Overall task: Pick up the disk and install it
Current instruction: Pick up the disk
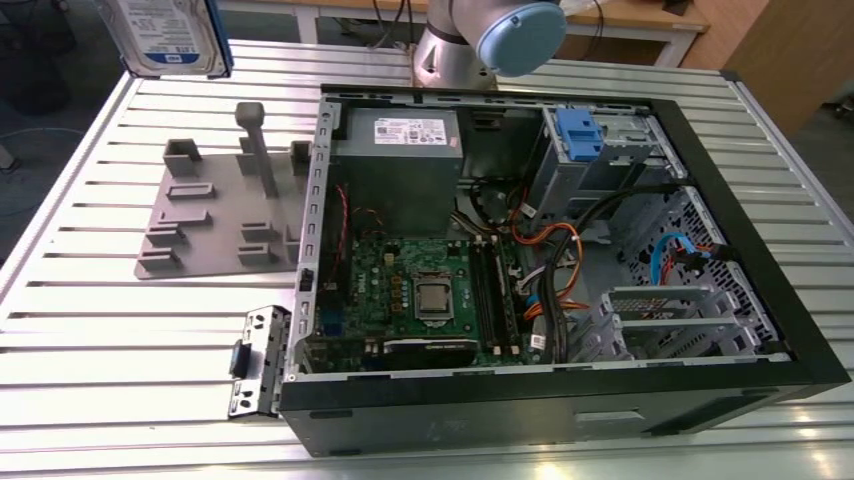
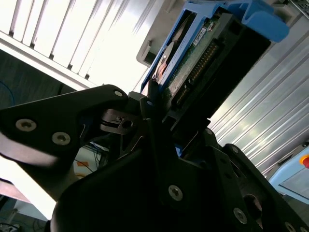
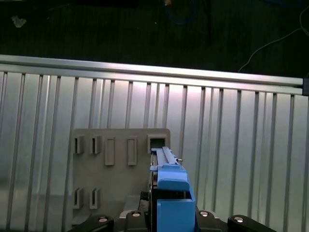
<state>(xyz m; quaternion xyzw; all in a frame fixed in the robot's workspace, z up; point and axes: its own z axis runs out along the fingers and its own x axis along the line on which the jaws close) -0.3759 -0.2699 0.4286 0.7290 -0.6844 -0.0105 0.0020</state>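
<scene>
At the upper corner of the exterior view's left, the disk [image 1: 167, 35] is hanging upright with its white-and-blue label facing the camera and a blue rail showing along its edge. It is sitting well apart from the open computer case [image 1: 747, 300]. In the second wrist view the gripper [image 2: 174, 113] is holding it. The black fingers [image 2: 153, 104] are pressing on the two broad faces, so the jaws are clamped on the disk. The connector edge and the blue rails are sticking out beyond the fingertips. In the first wrist view the disk is showing edge-on, blue rail uppermost, and is overlapping the edge of the grey slotted stand [image 3: 120, 169] lying below it.

That stand is resting flat on the ribbed metal table [image 1: 107, 340], just beside the case on the exterior view's left. The case is lying on its side with the panel off, and it is exposing a grey metal box [image 1: 396, 160] with a small white sticker, a green motherboard [image 1: 414, 290] and a blue-latched drive bay [image 1: 577, 130]. The arm's blue-capped joint [image 1: 501, 35] is rising behind the case.
</scene>
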